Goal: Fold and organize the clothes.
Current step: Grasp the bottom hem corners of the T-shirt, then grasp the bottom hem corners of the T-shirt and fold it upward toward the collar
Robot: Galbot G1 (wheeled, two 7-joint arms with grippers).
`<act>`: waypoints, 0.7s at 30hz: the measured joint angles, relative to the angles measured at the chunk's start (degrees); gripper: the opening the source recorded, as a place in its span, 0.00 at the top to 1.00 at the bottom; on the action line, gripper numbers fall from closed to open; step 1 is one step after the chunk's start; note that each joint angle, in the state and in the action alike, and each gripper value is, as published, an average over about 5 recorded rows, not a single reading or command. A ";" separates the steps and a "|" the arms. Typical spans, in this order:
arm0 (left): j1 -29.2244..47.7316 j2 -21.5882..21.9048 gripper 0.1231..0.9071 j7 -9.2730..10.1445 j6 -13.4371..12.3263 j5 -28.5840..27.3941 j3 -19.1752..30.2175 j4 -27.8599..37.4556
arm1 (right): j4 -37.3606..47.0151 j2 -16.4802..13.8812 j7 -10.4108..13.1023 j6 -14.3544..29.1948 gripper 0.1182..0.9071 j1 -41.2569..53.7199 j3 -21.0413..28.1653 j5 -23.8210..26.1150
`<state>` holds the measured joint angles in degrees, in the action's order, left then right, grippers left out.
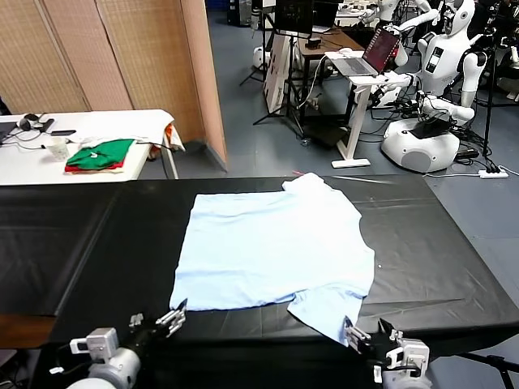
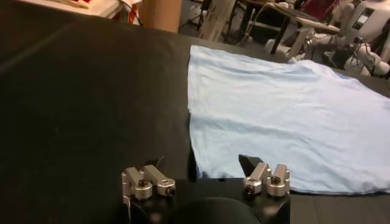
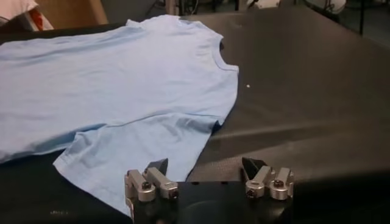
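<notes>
While the soft, limp T-shirt [image 1: 272, 247] lies flat on the black counter [image 1: 81, 243], the left tool [image 1: 172, 316] and right tool [image 1: 357, 334], both released, should pinch hem and sleeve.

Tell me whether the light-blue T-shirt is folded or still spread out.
Spread out. The T-shirt lies flat in a single layer on the black table, both sleeves extended, no fold visible. Neither end effector holds it.

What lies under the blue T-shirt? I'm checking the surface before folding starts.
The T-shirt lies flat on the black table cover, which shows on every side. Whatever sits directly beneath the fabric is covered and cannot be seen.
</notes>
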<state>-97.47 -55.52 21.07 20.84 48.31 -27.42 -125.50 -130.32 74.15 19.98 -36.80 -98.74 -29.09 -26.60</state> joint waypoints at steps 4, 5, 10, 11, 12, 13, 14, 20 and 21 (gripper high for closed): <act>-0.11 -0.09 0.67 0.14 0.03 -0.26 0.31 0.43 | 0.62 -0.12 -0.20 -0.13 0.75 0.42 0.56 0.02; -0.15 -0.14 0.74 0.16 0.03 -0.28 0.37 0.52 | 0.71 -0.13 -0.27 -0.19 0.80 0.51 0.73 0.03; -0.36 -0.29 0.96 0.16 0.02 -0.38 0.62 0.62 | 0.88 -0.16 -0.63 -0.37 0.97 0.72 1.13 0.01; -0.36 -0.29 0.97 0.17 0.02 -0.40 0.66 0.62 | 0.81 -0.18 -0.75 -0.36 0.97 0.69 1.13 0.01; -0.35 -0.27 0.97 0.19 0.02 -0.41 0.68 0.62 | 0.69 -0.20 -0.86 -0.34 0.97 0.63 1.13 -0.01; -0.33 -0.24 0.97 0.20 0.03 -0.41 0.70 0.62 | 0.50 -0.21 -0.94 -0.30 0.97 0.52 1.12 -0.02; -0.32 -0.20 0.97 0.22 0.03 -0.40 0.71 0.62 | 0.26 -0.24 -0.97 -0.24 0.97 0.37 1.09 -0.04; -1.29 -0.10 0.97 0.75 -0.10 -0.47 0.25 -0.16 | -2.54 -0.60 -0.02 -0.24 0.97 -1.49 0.66 0.38; -1.71 -0.14 0.97 0.97 -0.15 -0.60 0.02 -0.48 | -3.26 -0.69 0.22 -0.29 0.97 -2.05 0.54 0.66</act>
<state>-99.17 -55.66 22.04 20.69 47.71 -27.40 -125.98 -133.58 73.47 20.20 -37.09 -100.79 -28.55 -25.94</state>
